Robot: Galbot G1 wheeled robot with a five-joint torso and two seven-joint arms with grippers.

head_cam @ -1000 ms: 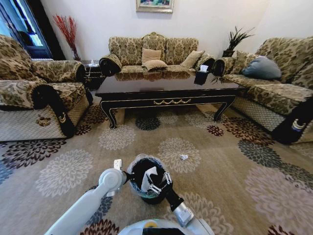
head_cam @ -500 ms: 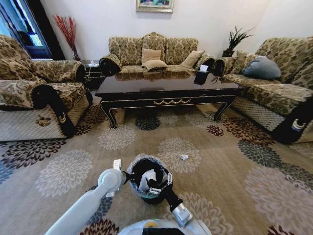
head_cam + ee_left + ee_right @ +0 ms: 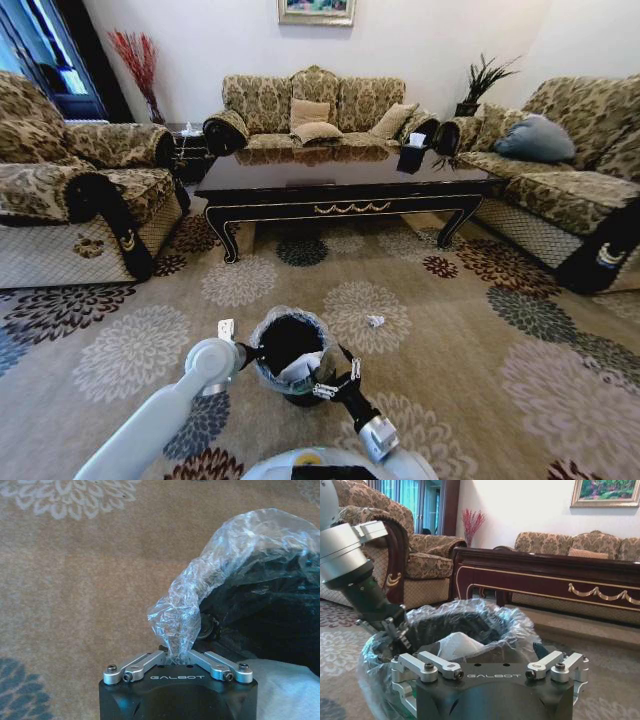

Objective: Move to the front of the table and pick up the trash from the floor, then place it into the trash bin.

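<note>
Crumpled white tissue point(image 3: 456, 645) lies in the trash bin point(image 3: 262, 370) — light, soft; left gripper point(image 3: 176, 656) pinches the flimsy liner point(image 3: 210, 575); right gripper point(image 3: 333, 377) spread open, empty.

The floor point(image 3: 480, 330) (flowered beige carpet) carries the trash bin point(image 3: 262, 365), a small pale scrap point(image 3: 375, 321) beyond it, and the tabletop point(image 3: 340, 172).
</note>
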